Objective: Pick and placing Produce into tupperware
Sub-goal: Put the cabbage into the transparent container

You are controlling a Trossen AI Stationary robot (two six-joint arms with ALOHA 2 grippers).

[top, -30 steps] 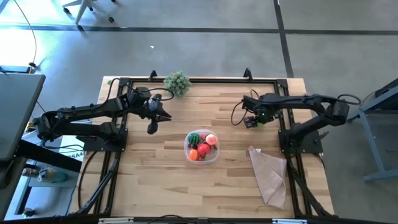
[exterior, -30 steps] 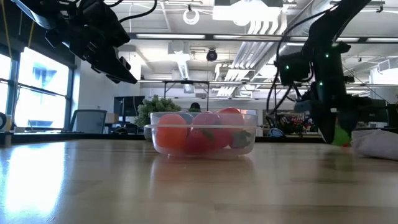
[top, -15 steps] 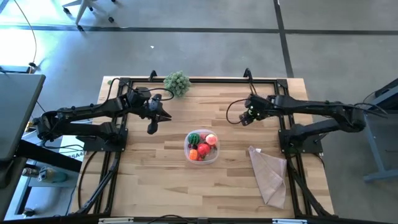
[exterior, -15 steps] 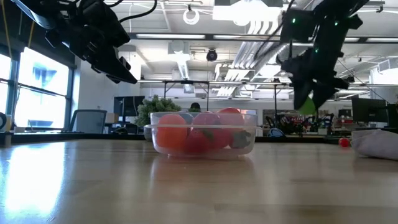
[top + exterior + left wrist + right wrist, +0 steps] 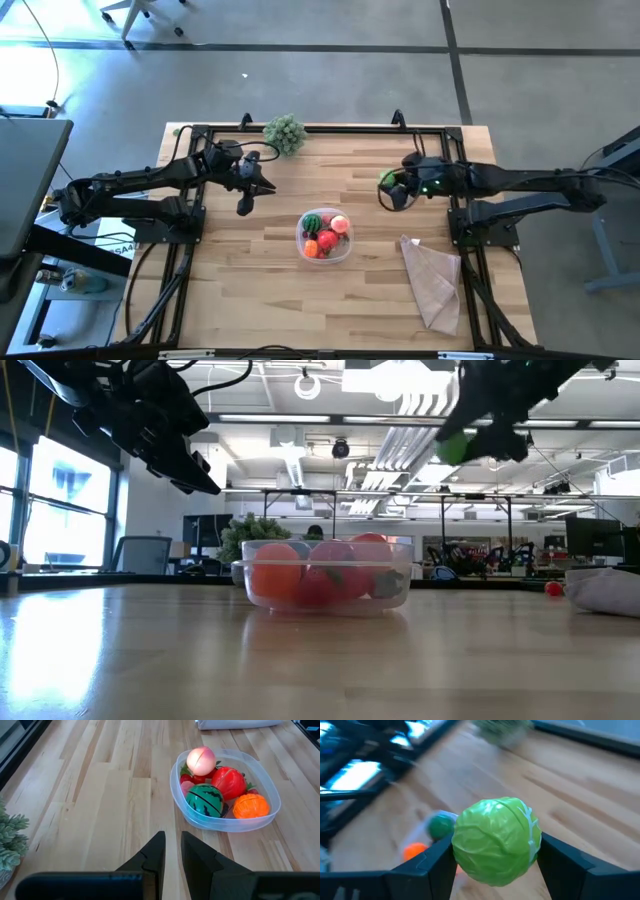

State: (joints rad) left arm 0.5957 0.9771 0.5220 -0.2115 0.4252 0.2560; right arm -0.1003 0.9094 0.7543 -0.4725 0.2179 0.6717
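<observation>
Carrying the green cabbage (image 5: 496,840) pinched in my right gripper (image 5: 392,186), I worry it rolls off the already heaped tupperware (image 5: 345,250), left gripper (image 5: 246,205) pressed shut

produce pieces in tupperware (image 5: 227,815): more than four visible
green cabbage (image 5: 496,840): one
plant clump (image 5: 284,131): one
tan cloth (image 5: 432,280): one

Table (image 5: 250,290): pale wood in lengthwise strips of lighter and darker tan, edged by a black frame (image 5: 330,128). Tupperware (image 5: 260,775): clear, whitish rim. Inside it: a dark green watermelon (image 5: 205,801) with black stripes, a red tomato (image 5: 228,781), an orange ridged piece (image 5: 250,806), a pink-and-cream peach (image 5: 201,761), smaller red pieces. Cabbage (image 5: 496,840): bright green, pale veins, between the black fingers of the right gripper (image 5: 495,857). Beyond the tupperware, a grey-green plant clump (image 5: 284,131). Beside it, a tan cloth (image 5: 432,280).
</observation>
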